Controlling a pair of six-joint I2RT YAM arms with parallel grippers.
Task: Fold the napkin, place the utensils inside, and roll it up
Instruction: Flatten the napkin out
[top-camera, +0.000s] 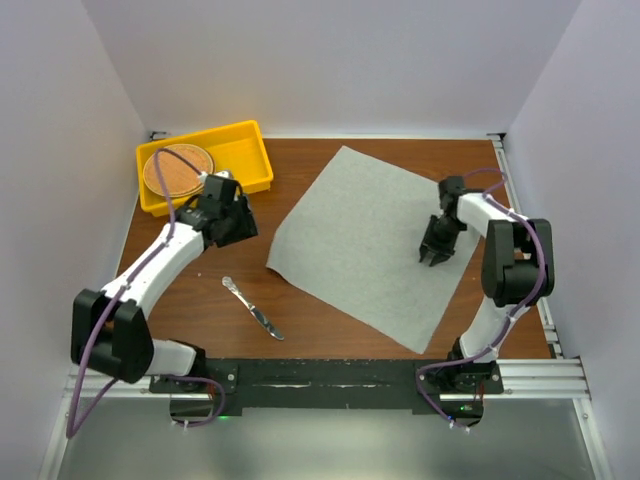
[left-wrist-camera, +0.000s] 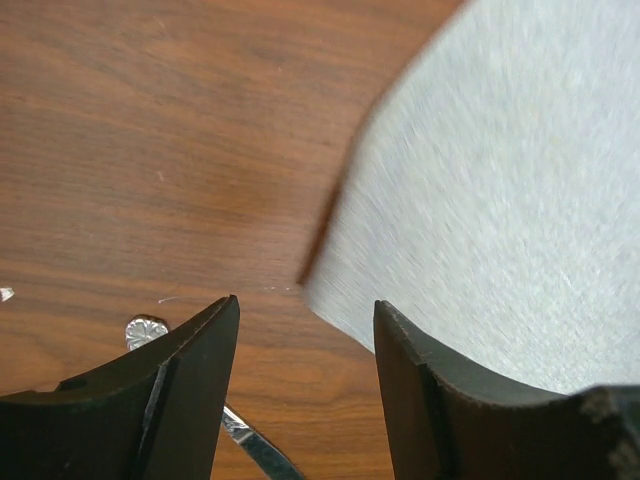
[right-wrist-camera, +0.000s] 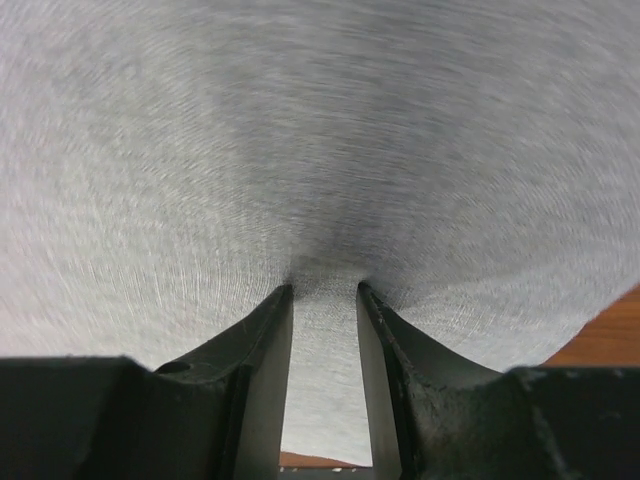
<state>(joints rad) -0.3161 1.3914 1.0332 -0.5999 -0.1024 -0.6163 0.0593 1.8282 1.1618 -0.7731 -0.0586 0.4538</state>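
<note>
Only right low | left hand (left-wrist-camera: 305, 308) over table (left-wrist-camera: 150, 120) (gaping) | right hand (right-wrist-camera: 325, 290) on napkin (top-camera: 370, 235)

Robot's left arm (top-camera: 160, 262) reaching forward, its left gripper (left-wrist-camera: 305, 305) tilted down, jaws spread wide, right arm (top-camera: 510, 255) folded at the elbow, its right gripper (right-wrist-camera: 325, 288) pointing down, fingers (right-wrist-camera: 255, 360) a narrow gap apart.

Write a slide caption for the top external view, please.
Grey napkin spread flat, right gripper on it, left gripper open near the yellow tray, knife beside the napkin.
</note>
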